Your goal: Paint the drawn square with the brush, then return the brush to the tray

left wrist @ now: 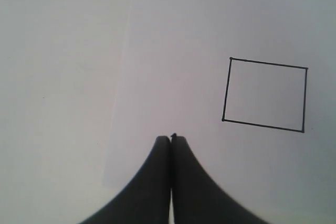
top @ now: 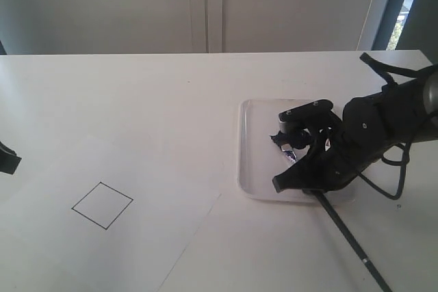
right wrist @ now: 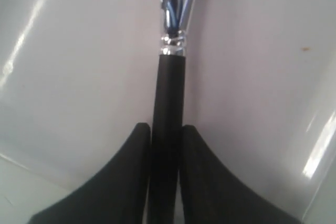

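While the right gripper (right wrist: 167, 129) is clenching the brush (right wrist: 169, 90) in the tray (top: 248, 148), I'm risking drips beyond the drawn square (top: 102, 204) if rushing.

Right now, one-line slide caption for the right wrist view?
Right gripper shut on the brush handle, bristle end in the tray.

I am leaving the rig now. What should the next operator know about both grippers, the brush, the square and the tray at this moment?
Right gripper: shut on the brush handle just behind the ferrule, over the tray. The bristle end points toward the dark paint blob.
Left gripper: shut, holding nothing, above the paper beside the drawn square.
Done: brush gripped.
Left: paint the square, which shows no paint yet, then lay the brush in the tray.
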Available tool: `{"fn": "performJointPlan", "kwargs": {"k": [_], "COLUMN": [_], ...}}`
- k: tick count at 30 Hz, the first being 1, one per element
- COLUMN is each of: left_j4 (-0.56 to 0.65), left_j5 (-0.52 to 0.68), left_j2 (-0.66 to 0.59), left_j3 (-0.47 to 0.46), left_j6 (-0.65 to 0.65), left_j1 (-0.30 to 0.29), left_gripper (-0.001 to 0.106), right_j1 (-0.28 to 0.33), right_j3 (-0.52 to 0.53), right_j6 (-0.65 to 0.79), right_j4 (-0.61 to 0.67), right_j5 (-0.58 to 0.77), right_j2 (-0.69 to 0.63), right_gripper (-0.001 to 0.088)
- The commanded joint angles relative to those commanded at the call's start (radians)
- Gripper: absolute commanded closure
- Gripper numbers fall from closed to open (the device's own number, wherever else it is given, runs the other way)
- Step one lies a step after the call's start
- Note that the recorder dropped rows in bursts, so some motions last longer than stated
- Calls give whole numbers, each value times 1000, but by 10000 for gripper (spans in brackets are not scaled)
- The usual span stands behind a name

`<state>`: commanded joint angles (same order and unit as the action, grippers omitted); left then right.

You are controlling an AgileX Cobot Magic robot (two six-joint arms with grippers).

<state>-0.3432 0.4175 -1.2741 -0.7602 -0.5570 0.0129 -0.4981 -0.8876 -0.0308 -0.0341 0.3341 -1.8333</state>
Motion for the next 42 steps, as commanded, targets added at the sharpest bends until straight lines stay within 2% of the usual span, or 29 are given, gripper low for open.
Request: {"fn": "performJointPlan", "kwargs": {"k": [2,9,18,29,32,34,38,42], "left_j4": [0,0,0,-7,-30,-38,-53,-53], "left_j5": [0,0,0,11,19,19,19,17], "left_j2": [0,0,0,0,-2,-2,-11,-29], "left_j3": [0,0,0,0,0,0,0,2], "left_j6": [0,0,0,2,2,2,2,2], "left_j1": [0,0,0,0,0,0,0,0], "left_gripper": [1053,1053,1053,1053,1053,1053,1053,1053], "right_j1": [0,0,0,0,-2,-4,-54,-132], "right_j3": [0,0,0,0,0,0,0,-8], "right_j6": [0,0,-25,-25,41,122,268,273], "right_j4": [0,0,0,0,16,106,267,268], "right_j5": [-3,-7,-2,90,139,155,192,216], "right_j2": [0,11,96,162,219,256,296,311], "right_gripper": [868,868,868,868,868,868,868,868]}}
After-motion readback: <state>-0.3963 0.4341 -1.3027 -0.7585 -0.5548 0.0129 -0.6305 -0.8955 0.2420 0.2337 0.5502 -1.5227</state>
